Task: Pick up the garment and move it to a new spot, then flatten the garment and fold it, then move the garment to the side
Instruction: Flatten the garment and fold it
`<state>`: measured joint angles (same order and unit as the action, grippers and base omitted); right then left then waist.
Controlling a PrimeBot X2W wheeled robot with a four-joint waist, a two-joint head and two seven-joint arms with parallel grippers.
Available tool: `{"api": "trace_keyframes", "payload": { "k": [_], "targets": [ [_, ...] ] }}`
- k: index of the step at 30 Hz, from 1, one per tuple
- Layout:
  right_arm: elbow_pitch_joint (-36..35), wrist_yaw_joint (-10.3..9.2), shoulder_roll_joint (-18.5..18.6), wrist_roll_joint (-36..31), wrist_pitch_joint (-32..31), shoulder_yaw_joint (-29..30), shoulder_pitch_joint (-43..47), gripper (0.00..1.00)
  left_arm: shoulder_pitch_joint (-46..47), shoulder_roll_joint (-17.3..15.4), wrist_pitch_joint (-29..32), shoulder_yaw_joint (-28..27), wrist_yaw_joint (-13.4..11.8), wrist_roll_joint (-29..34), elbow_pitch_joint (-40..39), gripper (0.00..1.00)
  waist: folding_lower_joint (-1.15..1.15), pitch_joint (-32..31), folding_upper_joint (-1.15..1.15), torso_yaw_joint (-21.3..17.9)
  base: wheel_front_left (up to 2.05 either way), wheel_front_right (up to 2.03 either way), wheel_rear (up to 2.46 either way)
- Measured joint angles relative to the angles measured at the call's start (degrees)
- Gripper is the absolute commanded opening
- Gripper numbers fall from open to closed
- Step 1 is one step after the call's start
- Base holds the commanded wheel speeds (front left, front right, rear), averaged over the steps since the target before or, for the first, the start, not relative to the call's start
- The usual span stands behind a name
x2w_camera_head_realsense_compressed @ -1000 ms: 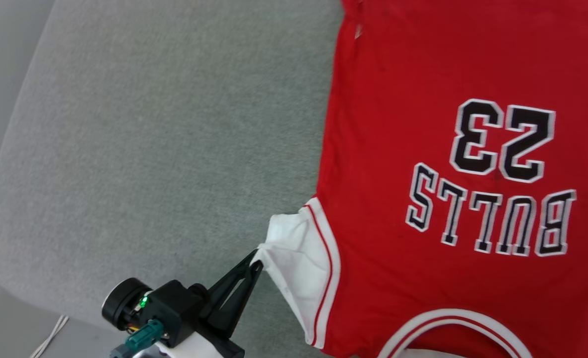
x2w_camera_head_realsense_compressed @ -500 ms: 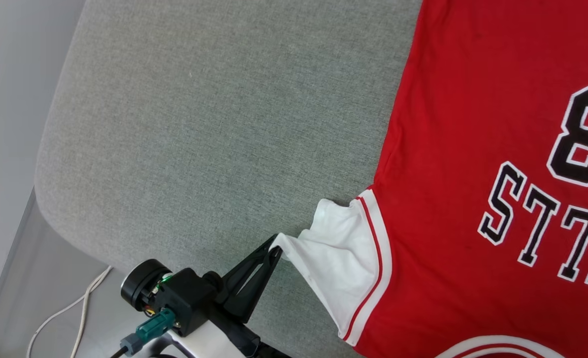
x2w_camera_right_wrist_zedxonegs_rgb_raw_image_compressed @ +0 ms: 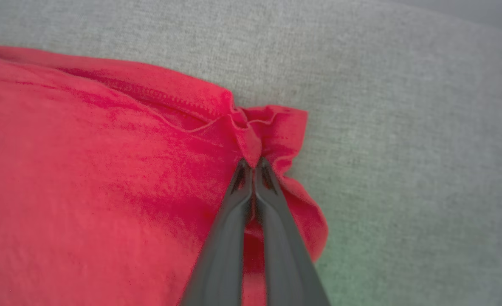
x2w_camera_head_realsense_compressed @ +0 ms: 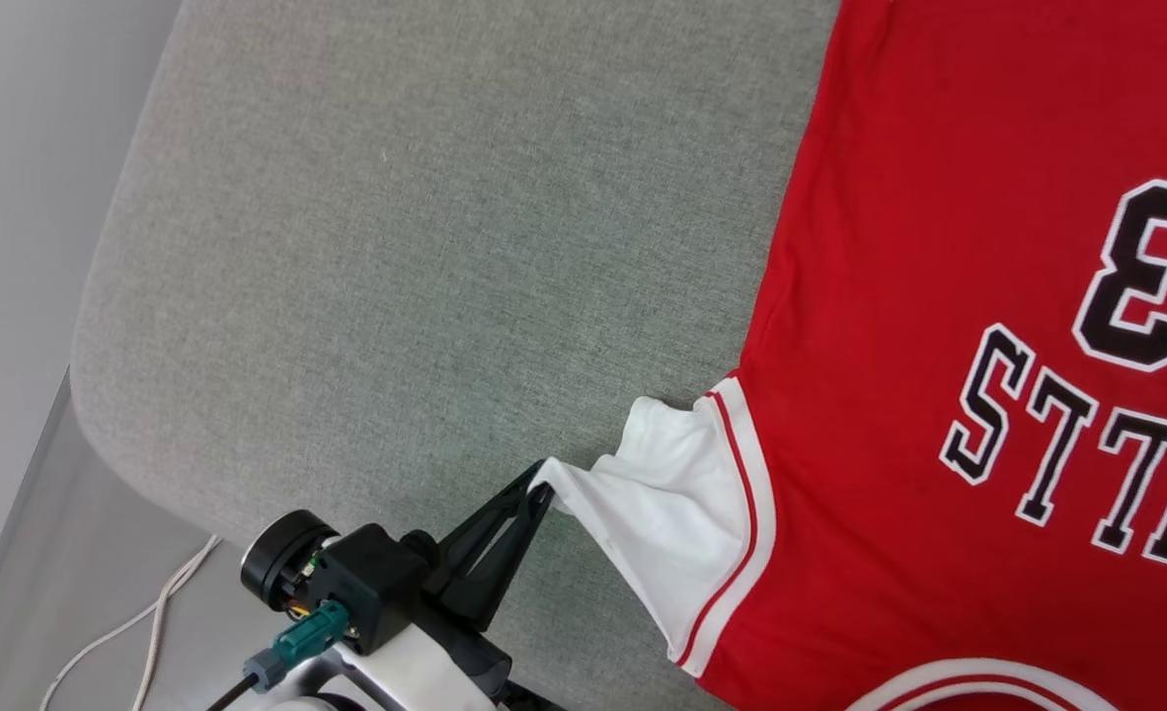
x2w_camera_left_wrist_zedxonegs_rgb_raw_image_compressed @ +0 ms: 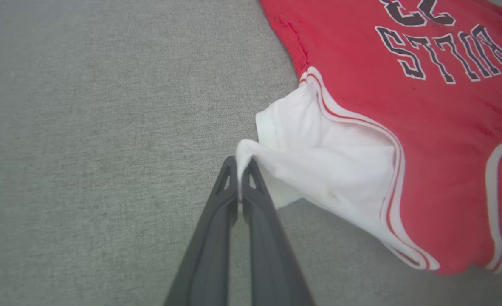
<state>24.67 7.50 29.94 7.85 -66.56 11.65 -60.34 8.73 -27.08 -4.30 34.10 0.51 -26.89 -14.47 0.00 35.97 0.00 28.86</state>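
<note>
The garment (x2w_camera_head_realsense_compressed: 939,247) lies spread on a grey cushion (x2w_camera_head_realsense_compressed: 426,247) with its lettered side up, covering the cushion's right part as the head view shows it. Its "BULLS" lettering and number read upside down from the robot, so the striped neckline curve (x2w_camera_head_realsense_compressed: 978,681) is at the cushion's near edge. The long axis runs from that edge away toward the cushion's far side. The short white sleeve (x2w_camera_head_realsense_compressed: 672,494) with red-and-white trim sticks out sideways from the red body toward the bare grey middle of the cushion, drawn into a taut point and lifted a little off the fabric. Bare cushion stretches from the sleeve to the rounded near-left corner. Just past that corner a white cable (x2w_camera_head_realsense_compressed: 144,622) lies on the pale floor, well apart from the garment. The left gripper (x2w_camera_head_realsense_compressed: 541,481) comes in over the cushion's near edge, its two dark fingers slanting up and to the right, pressed together and pinching the tip of the white sleeve. Behind them sit the black wrist body, a green connector and a pale forearm. The right gripper (x2w_camera_right_wrist_zedxonegs_rgb_raw_image_compressed: 253,163), seen from its own wrist camera, points steeply down at a corner of the red cloth by a stitched hem. Its fingers are clamped on a puckered fold there, with grey cushion beyond and to the right.
</note>
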Motion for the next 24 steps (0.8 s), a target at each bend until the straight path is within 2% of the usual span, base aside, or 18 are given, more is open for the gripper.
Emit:
{"api": "trace_keyframes", "payload": {
  "k": [1, 7, 14, 19, 24],
  "targets": [
    [0.5, 0.0, -0.7, 1.5, 1.0, -0.6, 3.6, 0.0, -0.1, -0.7, -0.2, -0.5, -0.6, 0.3, 0.4, 0.0, 0.0, -2.5, 0.0, -1.4, 0.0, 0.0, 0.0],
    [-0.8, 0.0, -1.2, 6.8, 2.5, -4.0, 11.2, 0.0, -1.7, -1.8, 0.0, -1.5, -2.3, 0.3, 0.7, 0.0, 0.0, -7.2, 0.0, -4.9, 0.0, 0.0, 0.0],
    [-7.0, 0.0, -0.7, 15.0, 6.3, -8.8, 24.9, 0.0, -5.4, -3.6, 0.0, -3.3, -4.7, -0.7, 1.7, 0.0, 0.0, -13.2, 0.0, -10.2, 0.0, 0.0, 0.0],
    [-12.9, 0.0, -0.5, 19.5, 8.2, -8.7, 35.7, 0.0, -7.5, -4.5, 0.0, -4.0, -5.9, -1.3, 2.4, 0.0, -0.01, -17.8, 0.0, -13.7, 0.0, 0.0, 0.0],
    [-19.4, 0.0, -1.4, 22.2, 8.2, -7.5, 46.6, 0.0, -9.4, -3.6, -1.0, -5.5, -7.2, -3.9, 3.7, 0.0, -0.01, -22.1, 0.0, -17.2, 0.0, 0.0, 0.0]
  ]
}}
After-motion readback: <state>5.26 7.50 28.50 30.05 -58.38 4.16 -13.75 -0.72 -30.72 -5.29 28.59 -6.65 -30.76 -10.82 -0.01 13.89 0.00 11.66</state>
